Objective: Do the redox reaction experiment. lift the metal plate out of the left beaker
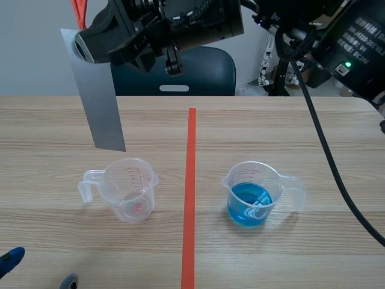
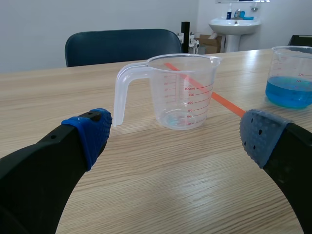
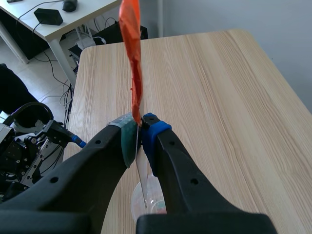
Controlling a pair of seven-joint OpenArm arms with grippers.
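A: Scene view first. Where's the metal plate (image 1: 99, 102)?
B: Hanging above the left beaker (image 1: 132, 189), lower edge clear of the rim, pinched at its top by the right gripper (image 1: 90, 47).
A: Left wrist view?
B: The left gripper (image 2: 176, 134) is spread wide and empty, with the left beaker just ahead.
A: Right wrist view?
B: Pads clamped on the plate's thin edge, left beaker underneath. I'd lift it straight up without any swing, so drips fall inside.
A: Count?
B: One plate, two grippers, two beakers. The second beaker (image 1: 252, 192) sits across the tape line from the left one and holds blue liquid.
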